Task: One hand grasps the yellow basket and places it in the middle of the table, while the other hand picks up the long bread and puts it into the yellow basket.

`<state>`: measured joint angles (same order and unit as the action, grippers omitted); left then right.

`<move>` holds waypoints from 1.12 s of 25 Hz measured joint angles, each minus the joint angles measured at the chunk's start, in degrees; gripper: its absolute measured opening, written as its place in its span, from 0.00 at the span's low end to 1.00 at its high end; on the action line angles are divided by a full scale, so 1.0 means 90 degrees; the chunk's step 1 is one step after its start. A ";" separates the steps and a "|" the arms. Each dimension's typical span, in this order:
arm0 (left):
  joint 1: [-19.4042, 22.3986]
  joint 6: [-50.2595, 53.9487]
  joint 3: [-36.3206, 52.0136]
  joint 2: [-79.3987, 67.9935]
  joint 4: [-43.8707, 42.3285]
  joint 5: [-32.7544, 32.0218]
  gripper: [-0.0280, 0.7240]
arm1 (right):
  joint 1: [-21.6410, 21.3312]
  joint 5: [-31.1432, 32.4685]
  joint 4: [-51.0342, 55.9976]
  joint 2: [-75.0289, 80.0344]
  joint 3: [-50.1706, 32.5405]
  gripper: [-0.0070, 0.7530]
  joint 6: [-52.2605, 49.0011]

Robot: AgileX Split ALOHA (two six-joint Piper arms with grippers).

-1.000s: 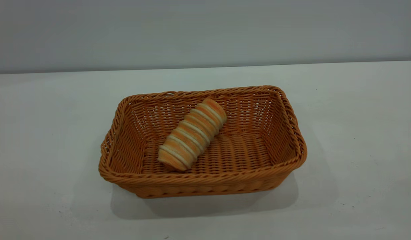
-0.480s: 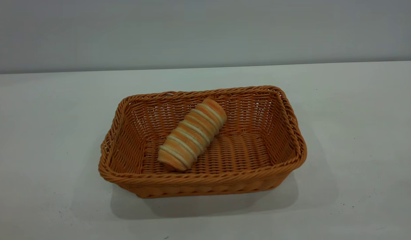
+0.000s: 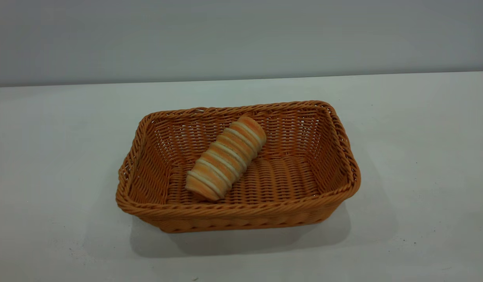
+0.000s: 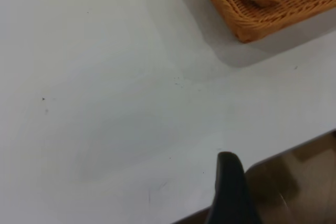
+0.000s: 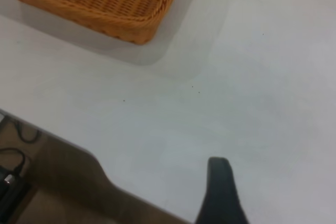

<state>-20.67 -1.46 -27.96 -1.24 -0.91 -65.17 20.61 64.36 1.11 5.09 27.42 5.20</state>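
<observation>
A: Where is the left gripper (image 4: 231,192)?
B: Above the table (image 3: 49,156) near its edge, well apart from the yellow basket (image 3: 237,211); one dark finger shows, so its grip cannot be told.
A: And the basket?
B: Mid-table, with the long bread (image 3: 226,158) lying slantwise inside.
A: The right gripper (image 5: 220,192)?
B: Likewise withdrawn by the edge, one finger visible, state unclear.

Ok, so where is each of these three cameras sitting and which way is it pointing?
Exterior: in front, angled down at the yellow basket holding the long bread; no arm shows.
Left wrist: above the table edge, facing the basket's corner; one dark fingertip shows.
Right wrist: likewise, from the opposite side.
All three share basket and bread.
</observation>
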 joint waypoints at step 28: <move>0.2338 0.0019 0.0000 0.0264 0.0000 0.0007 0.78 | -0.1857 0.0000 0.0101 0.0000 0.0000 0.71 0.0000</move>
<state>0.37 -1.29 -27.96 1.13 -0.91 -65.10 3.90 64.36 2.01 5.09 27.42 5.20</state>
